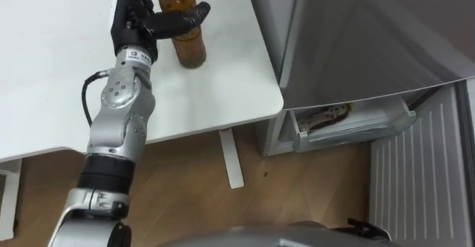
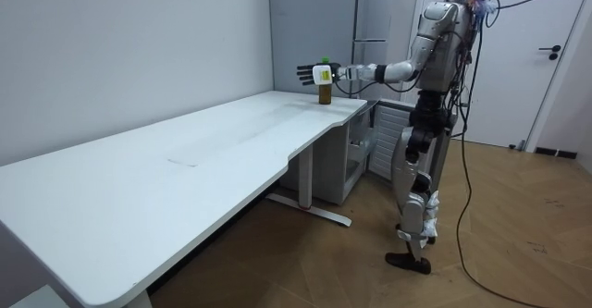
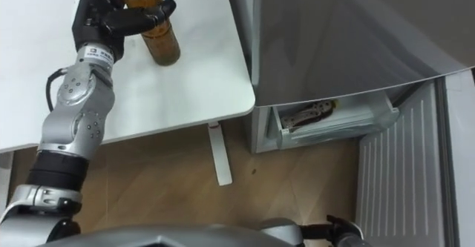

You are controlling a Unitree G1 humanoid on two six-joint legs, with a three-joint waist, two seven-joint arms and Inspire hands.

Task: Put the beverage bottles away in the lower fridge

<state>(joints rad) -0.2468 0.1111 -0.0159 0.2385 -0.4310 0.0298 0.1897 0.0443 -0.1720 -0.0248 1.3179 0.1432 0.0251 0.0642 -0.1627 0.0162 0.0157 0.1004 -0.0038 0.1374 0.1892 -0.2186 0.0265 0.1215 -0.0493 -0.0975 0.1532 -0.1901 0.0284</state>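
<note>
Left hand (image 1: 133, 21) is reaching over the white desk (image 1: 44, 69) to the green-capped tea bottle (image 1: 189, 43). Its fingers are pointing straight past the bottle and its thumb is lying across the bottle's front, touching it. The hand is wide open, not clamped. The bottle is standing upright near the desk's far right corner. The grey fridge (image 1: 356, 39) is sitting just beside the desk's right edge with its lower compartment open. The right hand (image 3: 338, 228) is showing at the bottom edge, state unreadable.
</note>
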